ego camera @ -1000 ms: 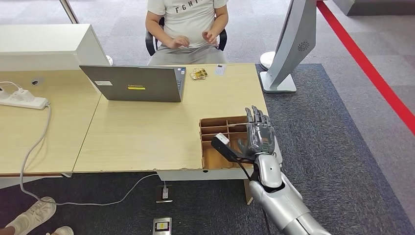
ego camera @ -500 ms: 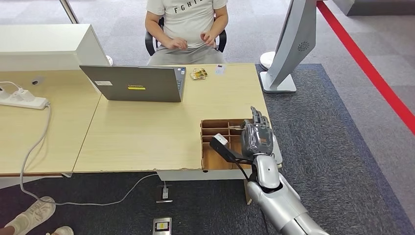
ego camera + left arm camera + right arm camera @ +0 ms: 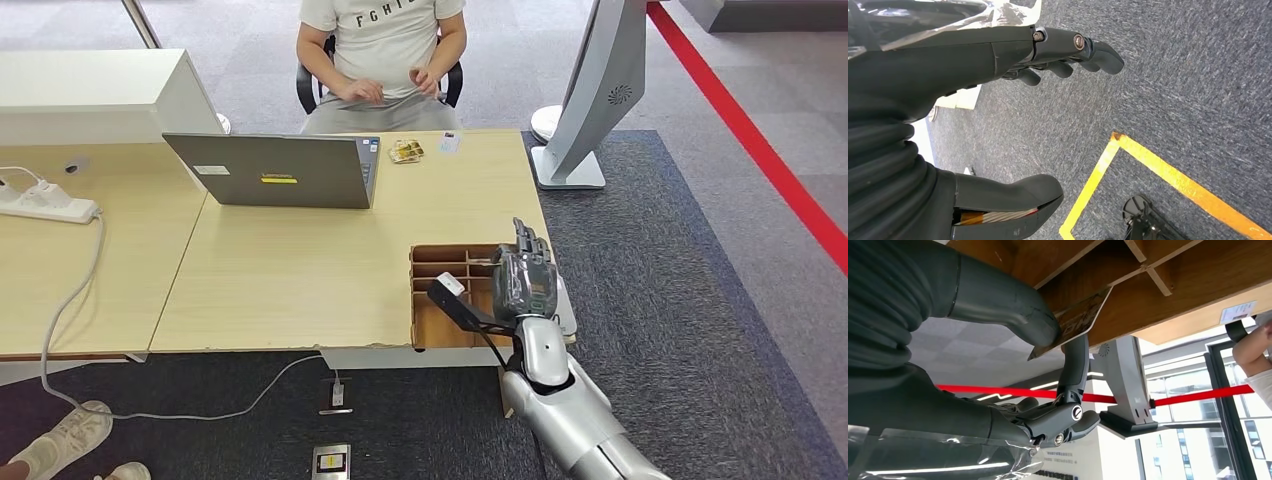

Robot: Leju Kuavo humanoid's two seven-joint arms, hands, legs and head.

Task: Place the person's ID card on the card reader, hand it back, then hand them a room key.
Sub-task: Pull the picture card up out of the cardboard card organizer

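Right hand: my right hand point(image 3: 525, 280) pinches a room key card point(image 3: 1079, 320) between thumb and a finger, over the cardboard divider box point(image 3: 440, 262) at the desk's point(image 3: 290, 270) near right corner.
Left hand: my left hand point(image 3: 973, 100) hangs over grey carpet point(image 3: 1173, 85), fingers apart, holding nothing.
Person: seated point(image 3: 385, 50) beyond the laptop point(image 3: 275, 170).

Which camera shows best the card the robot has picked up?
The right wrist view: the card is close, pinched between the thumb and a finger of the right hand. In the head view the hand's back hides it; the left wrist view faces carpet.
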